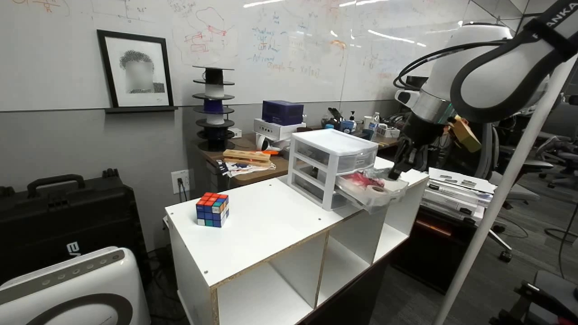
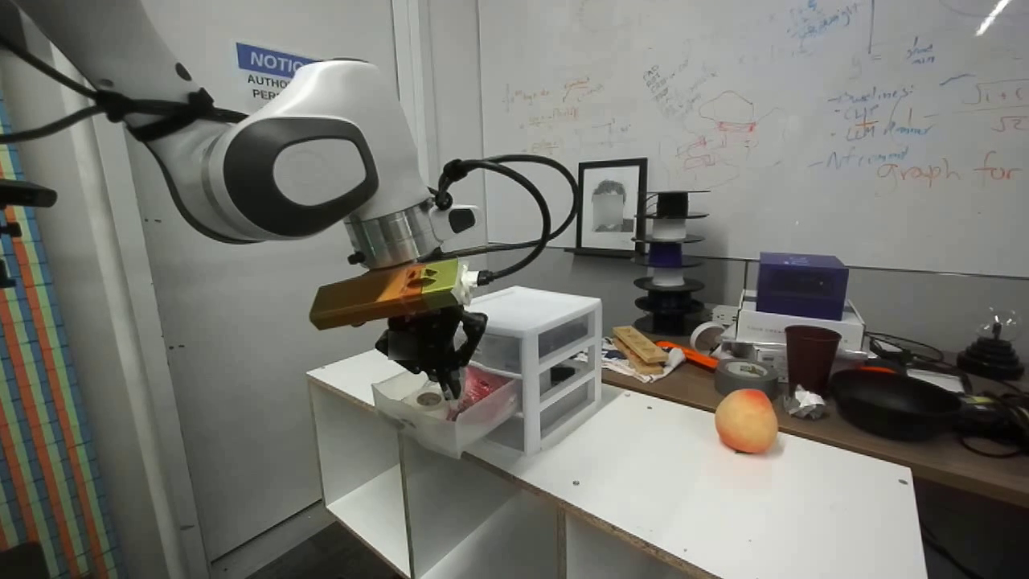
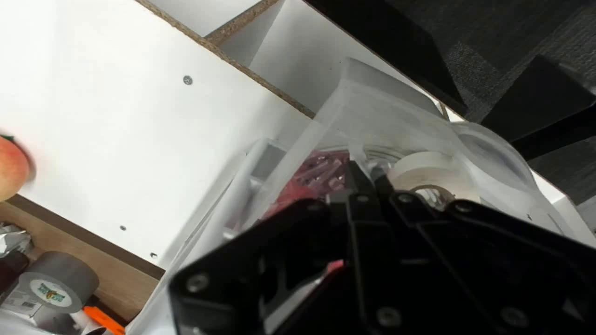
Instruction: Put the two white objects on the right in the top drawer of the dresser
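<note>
Black two-fingered pincer (image 3: pixel 371 180), tips together, hangs over the translucent plastic middle drawer (image 2: pixel 489 416) jutting from a small white dresser (image 2: pixel 537 307) past the near edge of the white cubby shelf (image 2: pixel 643 498). Pressing down could tip it, spilling the round white tape roll (image 3: pixel 428 171) inside, probably one target.

The dresser (image 1: pixel 332 176) sits on the shelf unit (image 1: pixel 266 212), a tape roll (image 3: pixel 414 172) in its pulled-out drawer (image 2: pixel 484 421)

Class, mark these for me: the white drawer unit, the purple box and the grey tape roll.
White drawer unit (image 1: pixel 331 176): in an exterior view, on its front corner post.
Purple box (image 2: pixel 802 288): in an exterior view, on its camera-facing side.
Grey tape roll (image 3: pixel 70 273): in the wrist view, on its curved outer side.
</note>
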You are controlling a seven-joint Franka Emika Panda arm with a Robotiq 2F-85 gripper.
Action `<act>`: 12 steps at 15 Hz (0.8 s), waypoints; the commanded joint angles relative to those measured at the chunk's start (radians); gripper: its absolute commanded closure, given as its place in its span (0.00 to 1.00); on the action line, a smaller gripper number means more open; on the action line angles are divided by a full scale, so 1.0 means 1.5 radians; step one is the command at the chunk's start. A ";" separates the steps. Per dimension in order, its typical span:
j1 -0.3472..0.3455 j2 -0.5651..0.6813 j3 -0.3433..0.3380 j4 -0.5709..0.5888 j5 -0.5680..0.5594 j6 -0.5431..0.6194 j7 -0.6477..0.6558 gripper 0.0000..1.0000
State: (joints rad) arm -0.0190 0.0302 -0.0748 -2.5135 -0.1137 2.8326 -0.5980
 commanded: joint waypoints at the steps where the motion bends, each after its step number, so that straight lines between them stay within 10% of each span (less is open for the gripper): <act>1: -0.002 -0.005 0.025 0.011 0.035 -0.012 -0.001 0.71; 10: -0.017 -0.098 0.012 -0.004 -0.025 -0.065 0.054 0.03; 12: -0.015 -0.153 0.011 -0.018 -0.018 -0.137 0.066 0.00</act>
State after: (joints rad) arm -0.0411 -0.0635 -0.0569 -2.5026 -0.1235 2.7541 -0.5446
